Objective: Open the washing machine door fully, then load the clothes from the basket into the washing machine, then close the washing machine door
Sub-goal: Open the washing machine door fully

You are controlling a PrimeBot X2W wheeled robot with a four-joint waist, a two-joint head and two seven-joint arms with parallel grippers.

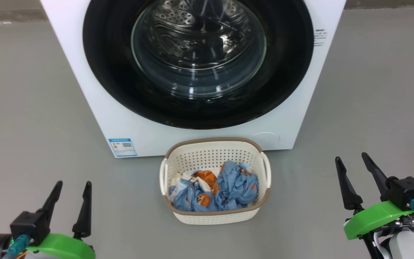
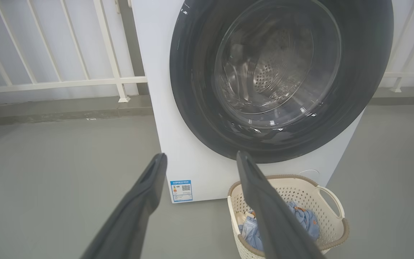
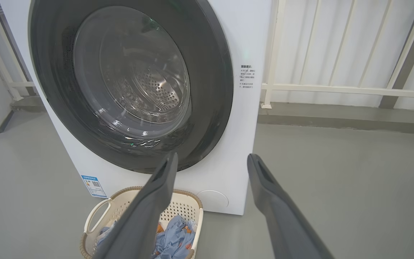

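Observation:
The white washing machine (image 1: 95, 90) stands straight ahead, and its round black-rimmed glass door (image 1: 198, 50) lies flush against the front, closed. On the floor just before it sits the cream basket (image 1: 214, 216) holding the light-blue clothes (image 1: 225, 190) with orange prints. My left gripper (image 1: 73, 185) is open at the lower left, well apart from the basket. My right gripper (image 1: 351, 158) is open at the lower right, equally far from it. In the wrist views the door (image 2: 282, 72) (image 3: 128, 79) and the basket (image 2: 336, 219) (image 3: 95, 216) lie beyond the spread fingers.
Grey floor (image 1: 31, 126) spreads on both sides of the machine. A white railing (image 2: 59, 82) (image 3: 336, 88) runs behind it along a low kerb. A blue label (image 1: 122, 146) and a round service cap (image 1: 265, 138) sit low on the machine's front.

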